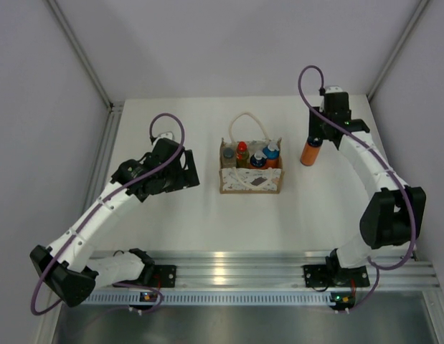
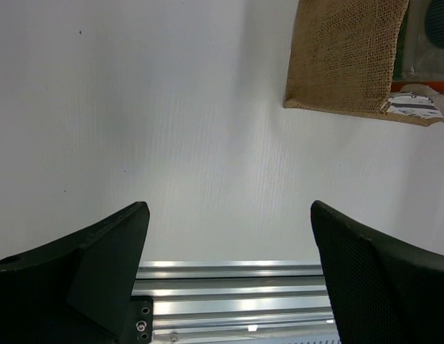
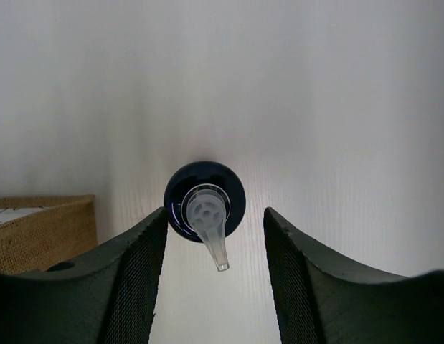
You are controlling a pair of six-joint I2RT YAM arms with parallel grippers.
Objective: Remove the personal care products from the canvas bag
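Observation:
The canvas bag stands at the table's middle, its rope handle lying behind it. It holds a cream bottle with a dark grey cap, a yellow bottle with a red cap and two orange bottles with blue caps. A third orange bottle stands upright on the table right of the bag. My right gripper is open just above it; its dark blue cap and clear pump nozzle show between the fingers. My left gripper is open and empty, left of the bag.
An aluminium rail runs along the near table edge and shows below my left fingers. Grey enclosure walls close in the left, right and back. A corner of the bag shows at the left of the right wrist view.

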